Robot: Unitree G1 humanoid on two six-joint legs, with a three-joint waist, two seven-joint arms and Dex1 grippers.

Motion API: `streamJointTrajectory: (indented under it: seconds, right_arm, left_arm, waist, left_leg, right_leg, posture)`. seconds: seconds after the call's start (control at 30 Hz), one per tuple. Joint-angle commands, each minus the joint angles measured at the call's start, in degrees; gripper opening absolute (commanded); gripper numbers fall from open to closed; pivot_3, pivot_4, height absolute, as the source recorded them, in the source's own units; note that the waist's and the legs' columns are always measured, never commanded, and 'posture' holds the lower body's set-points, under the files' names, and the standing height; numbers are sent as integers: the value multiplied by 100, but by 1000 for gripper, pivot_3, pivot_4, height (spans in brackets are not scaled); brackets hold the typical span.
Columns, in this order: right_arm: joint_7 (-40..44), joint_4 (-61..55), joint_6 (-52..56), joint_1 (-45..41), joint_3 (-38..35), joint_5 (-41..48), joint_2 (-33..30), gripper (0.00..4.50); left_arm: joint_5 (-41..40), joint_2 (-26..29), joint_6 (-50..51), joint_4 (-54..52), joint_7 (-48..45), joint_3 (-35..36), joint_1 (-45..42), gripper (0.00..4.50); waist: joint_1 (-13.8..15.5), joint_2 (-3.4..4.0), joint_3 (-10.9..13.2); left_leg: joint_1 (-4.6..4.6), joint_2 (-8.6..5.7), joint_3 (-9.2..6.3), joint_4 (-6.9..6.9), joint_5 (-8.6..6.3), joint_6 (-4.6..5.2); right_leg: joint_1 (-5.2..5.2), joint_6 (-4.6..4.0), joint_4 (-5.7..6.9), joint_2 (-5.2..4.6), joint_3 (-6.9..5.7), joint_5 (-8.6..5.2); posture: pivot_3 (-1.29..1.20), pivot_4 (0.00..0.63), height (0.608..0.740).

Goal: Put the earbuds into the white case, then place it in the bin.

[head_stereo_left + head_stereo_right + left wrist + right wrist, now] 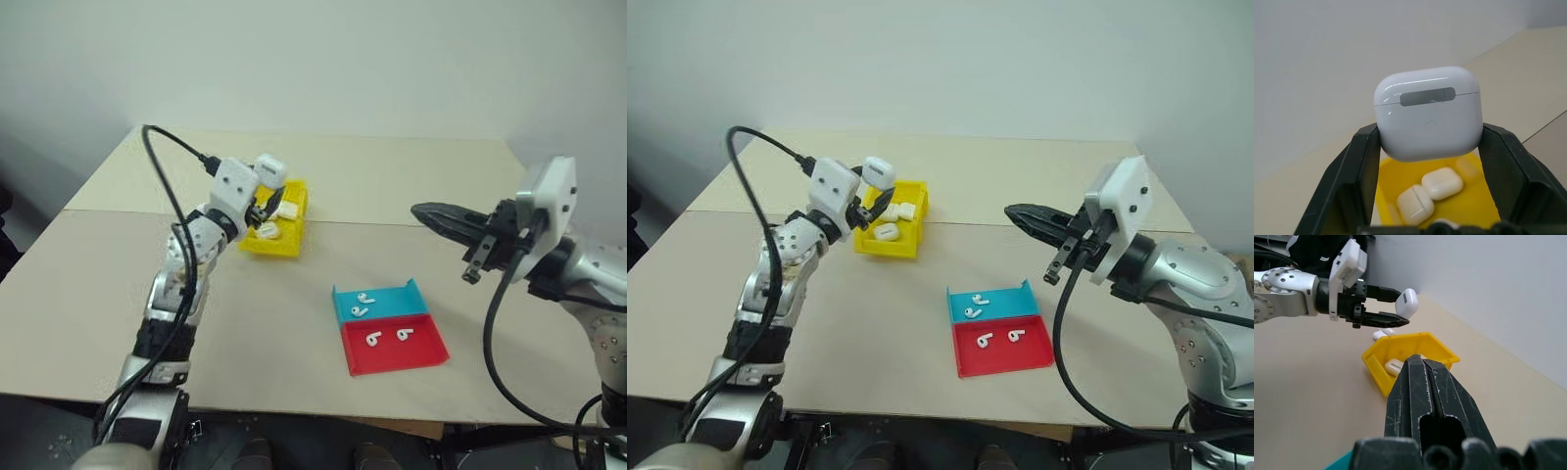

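One white case (1428, 113) clamped in left gripper (1428, 147) above bin (292, 242).

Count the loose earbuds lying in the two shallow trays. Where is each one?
4. Two earbuds lie in the blue tray, and two more lie in the red tray. None looks hidden there.
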Motion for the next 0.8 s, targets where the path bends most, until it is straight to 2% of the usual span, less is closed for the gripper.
streamJointTrajectory:
  seconds: [0.03, 0.3, 0.47, 0.63, 0.7, 0.8]
  right_arm:
    - [-87, -208, -114, 30, -5, -57, -39, 36]
    - [-122, -340, -85, 183, 80, -149, -133, 36]
    - [-144, -357, -51, 232, 130, -190, -191, 0]
    - [-80, -297, -106, 217, 253, -310, -234, 0]
    - [-9, -259, -157, 221, 274, -372, -277, 0]
    - [279, -195, -287, 375, 184, -445, -439, 0]
  left_arm:
    - [151, -70, 461, 165, 174, -127, -335, 2744]
    - [257, -59, 610, 766, 69, -310, -449, 2744]
    - [332, -16, 36, 992, 151, -288, -387, 4437]
    - [374, -73, -326, 1024, 421, -230, -393, 4475]
    - [-178, -115, -366, 883, 51, 93, -384, 4475]
    - [-1433, 93, -43, 351, -1305, 582, -112, 4475]
  waist:
    - [1, 0, 0]
    - [-27, 0, 0]
    - [-20, 0, 0]
    - [-17, 0, 0]
    - [-15, 0, 0]
    - [-30, 0, 0]
  left_leg:
    - [-2, 0, 0, 0, 0, 0]
    - [-6, 0, 1, 0, 1, -1]
    - [-6, 0, 1, -1, 1, -1]
    - [-6, -1, 1, -1, 1, -2]
    - [-6, -1, 1, -1, 1, -2]
    - [-7, 0, 2, -1, 2, -2]
  right_leg:
    - [-3, 0, 0, 0, 1, 0]
    - [-11, 0, 3, 0, 2, 0]
    - [-10, 0, 3, 0, 2, 0]
    - [-9, 0, 3, 0, 2, 0]
    - [-9, 0, 3, -1, 2, 0]
    - [-12, -1, 5, -1, 1, 0]
  posture:
    - [0, 150, 740]
    - [0, 150, 740]
    - [0, 150, 740]
    - [0, 150, 740]
    - [0, 150, 740]
    - [0, 150, 740]
